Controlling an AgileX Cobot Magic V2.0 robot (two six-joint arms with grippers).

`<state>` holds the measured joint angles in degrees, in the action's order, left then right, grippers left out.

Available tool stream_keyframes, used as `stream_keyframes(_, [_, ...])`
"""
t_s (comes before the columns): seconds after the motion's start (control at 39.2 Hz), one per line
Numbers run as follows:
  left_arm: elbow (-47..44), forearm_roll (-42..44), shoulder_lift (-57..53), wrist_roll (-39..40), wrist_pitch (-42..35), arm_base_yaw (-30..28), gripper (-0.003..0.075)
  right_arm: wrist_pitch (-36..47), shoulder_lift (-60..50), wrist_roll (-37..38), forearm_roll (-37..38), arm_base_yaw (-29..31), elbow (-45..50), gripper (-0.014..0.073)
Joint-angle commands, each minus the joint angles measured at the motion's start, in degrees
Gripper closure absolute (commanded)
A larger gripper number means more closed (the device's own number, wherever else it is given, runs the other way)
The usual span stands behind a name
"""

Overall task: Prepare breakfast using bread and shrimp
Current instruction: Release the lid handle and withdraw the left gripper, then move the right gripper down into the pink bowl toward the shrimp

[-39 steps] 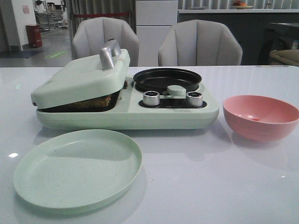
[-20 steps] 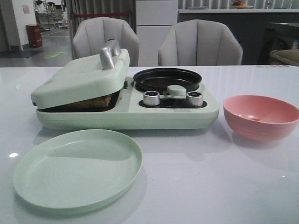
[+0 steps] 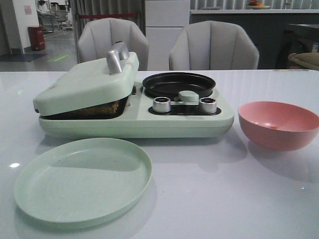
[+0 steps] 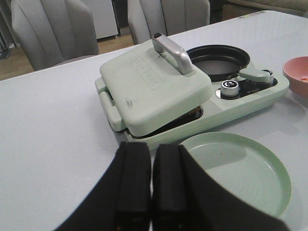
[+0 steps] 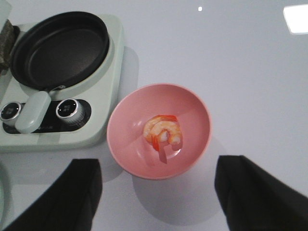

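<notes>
The bread shows only as a brown edge under the partly lowered lid of the pale green breakfast maker; the same bread edge peeks out in the left wrist view. The shrimp lies curled in the pink bowl, and shows as a small orange speck in the front view. My right gripper hangs open above the bowl's near side, holding nothing. My left gripper is shut and empty, near the maker's front. Neither gripper shows in the front view.
A pale green plate sits in front of the maker. The black pan on the maker's right half is bare, with two knobs before it. The pink bowl stands right of the maker. Two grey chairs stand behind the table.
</notes>
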<state>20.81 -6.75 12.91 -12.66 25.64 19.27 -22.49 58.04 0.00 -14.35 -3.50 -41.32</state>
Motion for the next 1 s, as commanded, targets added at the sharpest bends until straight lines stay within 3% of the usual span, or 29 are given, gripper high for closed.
stream_keyframes(0.0, [1.59,-0.30,0.47,0.72,-4.12,0.47,0.0606,1.92,5.85,0.00,-1.86,1.18,-5.82,0.0012])
stream_keyframes(0.33, [1.59,-0.30,0.47,0.72,-4.12,0.47,0.0606,-2.88,23.64,-0.32,-1.86,6.04,-17.62,0.0012])
stream_keyframes(0.89, [1.59,-0.30,0.47,0.72,-4.12,0.47,0.0606,-7.05,44.01,-3.23,-0.94,6.17,-28.39,0.0013])
stream_keyframes(0.97, [1.59,-0.30,0.47,0.72,-4.12,0.47,0.0606,-7.86,45.90,-3.23,-0.94,6.17,-29.85,0.0057])
